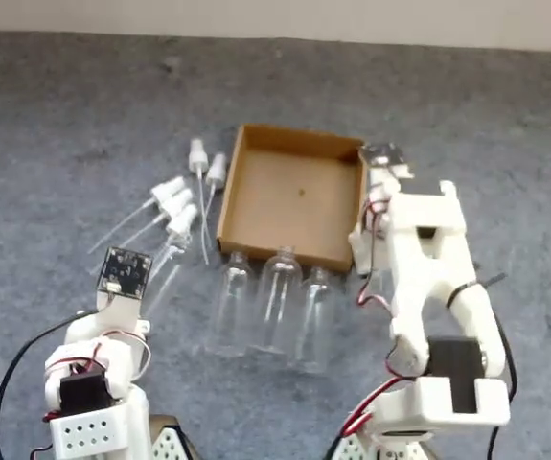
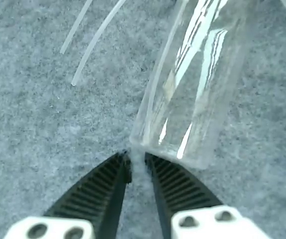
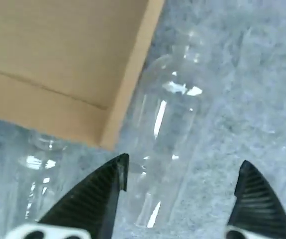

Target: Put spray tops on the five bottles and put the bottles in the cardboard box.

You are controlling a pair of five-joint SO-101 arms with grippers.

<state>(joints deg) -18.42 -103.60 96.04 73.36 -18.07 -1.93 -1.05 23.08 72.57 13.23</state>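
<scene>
**Right gripper [image 3: 182, 164] wide open above a bottle, left gripper [image 2: 138, 159] almost closed**

Ahead of me, between my 2 arms, sat the cardboard box [image 1: 275, 206] with its bare brown floor showing. Every bottle lay outside it on the grey carpet [image 1: 64, 115]. 3 bottles [image 1: 277, 297] lay side by side just in front of the box's near wall, necks pointing toward it. 5 spray tops [image 1: 177, 203] lay in a loose cluster off the box's left side.

My right gripper hung over a 4th bottle [image 3: 167, 129], which lay just beside the box's near right corner. Its jaws were spread wider than the bottle and gripped nothing.

My left gripper's jaws were drawn together to a narrow slit with nothing between them. Their tips sat right at the base edge of a 5th bottle [image 2: 197, 84] lying on the carpet, and I could not tell whether they touched it. 2 dip tubes [image 2: 90, 50] lay near that bottle.
</scene>
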